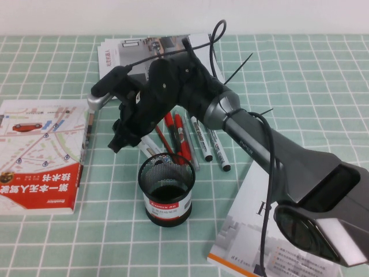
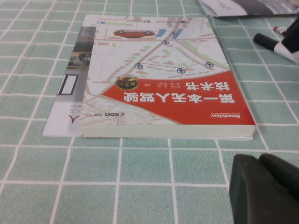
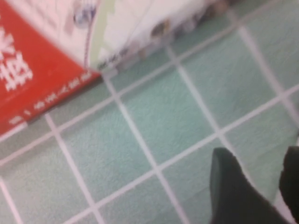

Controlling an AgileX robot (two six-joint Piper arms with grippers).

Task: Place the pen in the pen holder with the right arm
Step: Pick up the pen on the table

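My right gripper (image 1: 120, 140) hovers above the table, just left of and behind the pen holder (image 1: 167, 187), a black mesh cup with a red-and-white band. It is open above the pen (image 1: 151, 146). The white barrel sticks out toward the holder's rim and the black cap toward the book. The pen (image 2: 275, 45) also shows at the far right of the left wrist view. In the right wrist view the right gripper (image 3: 258, 151) shows two black fingers with a pale strip between them. My left gripper (image 2: 259, 161) is shut and empty, low over the cloth in front of the red-and-white book.
A red-and-white book (image 1: 40, 156) lies left of the holder. Red pens (image 1: 177, 131) and two labelled white markers (image 1: 202, 138) lie behind the holder under the right arm. A white book (image 1: 259, 231) lies at the front right and an open magazine (image 1: 130, 52) at the back.
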